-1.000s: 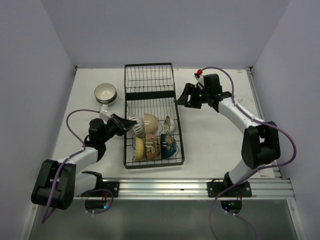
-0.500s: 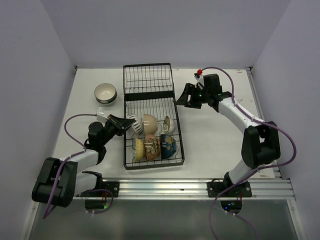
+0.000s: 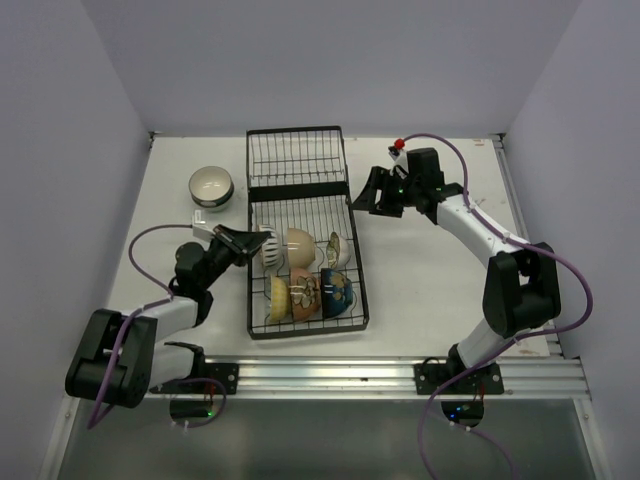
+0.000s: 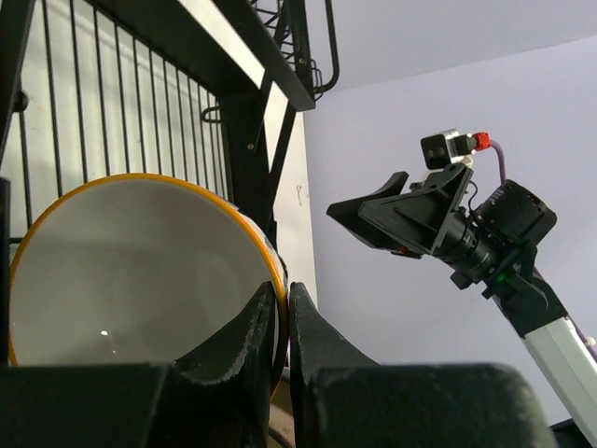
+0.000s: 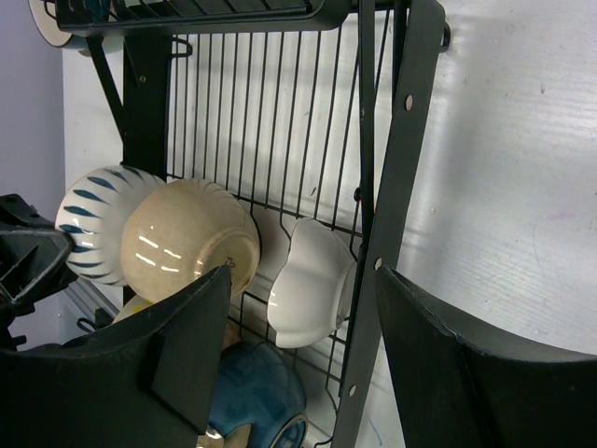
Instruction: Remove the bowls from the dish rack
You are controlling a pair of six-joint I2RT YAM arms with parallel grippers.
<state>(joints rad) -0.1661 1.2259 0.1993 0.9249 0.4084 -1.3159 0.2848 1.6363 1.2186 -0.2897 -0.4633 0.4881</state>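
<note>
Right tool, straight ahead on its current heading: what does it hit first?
The right tool would most likely meet the dish rack first: its right side rail crosses directly ahead in the wrist view. The small white bowl sits just behind that rail. Depth to the rail is unclear.

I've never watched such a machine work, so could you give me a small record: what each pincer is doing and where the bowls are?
Left pincer: pinching the rim of the blue-marked white bowl in the dish rack
Right pincer: open, holding nothing, above the rack's right edge
Bowls in rack: six, all in the near section
Bowls out: one cream bowl, upright on the table, left of the rack
</note>
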